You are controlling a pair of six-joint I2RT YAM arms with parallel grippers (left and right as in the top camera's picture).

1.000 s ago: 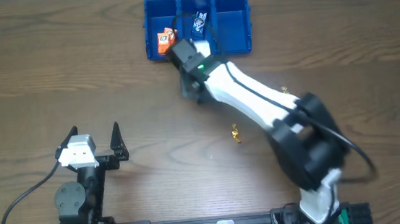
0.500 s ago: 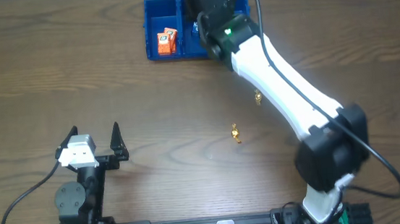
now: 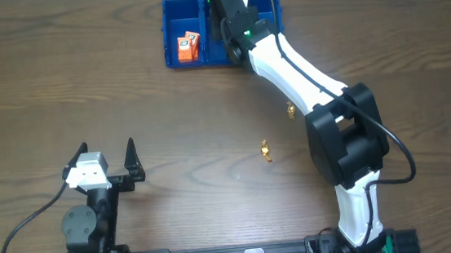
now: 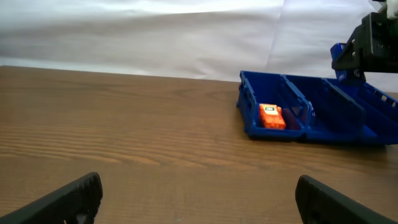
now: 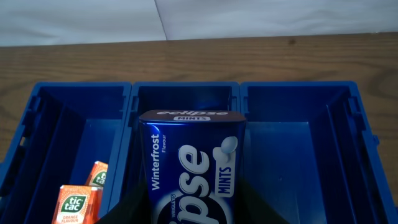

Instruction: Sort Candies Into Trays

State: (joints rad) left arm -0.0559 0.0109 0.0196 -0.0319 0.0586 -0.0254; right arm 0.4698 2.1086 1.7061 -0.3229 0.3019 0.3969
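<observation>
A blue three-compartment tray [image 3: 170, 33] sits at the table's far edge. My right gripper [image 3: 220, 4] hangs over it, shut on a dark blue mint tin [image 5: 189, 162] held upright above the middle compartment [image 5: 186, 99]. Two orange candy boxes [image 5: 84, 199] lie in the left compartment, also visible as orange boxes [image 3: 189, 46] from above and an orange box [image 4: 272, 116] in the left wrist view. Two small gold-wrapped candies [image 3: 266, 149] [image 3: 290, 110] lie on the table. My left gripper [image 3: 106, 149] stands open and empty near the front left.
The right compartment [image 5: 292, 143] of the tray holds nothing visible. The white right arm [image 3: 304, 87] stretches diagonally across the table's right half. Bare wood [image 4: 124, 137] lies between the left gripper and the tray. A white backdrop rises behind the table.
The right arm has stretched farther toward the tray, carrying the mint tin from the tray's near edge to above the middle compartment. The left arm has stayed still.
</observation>
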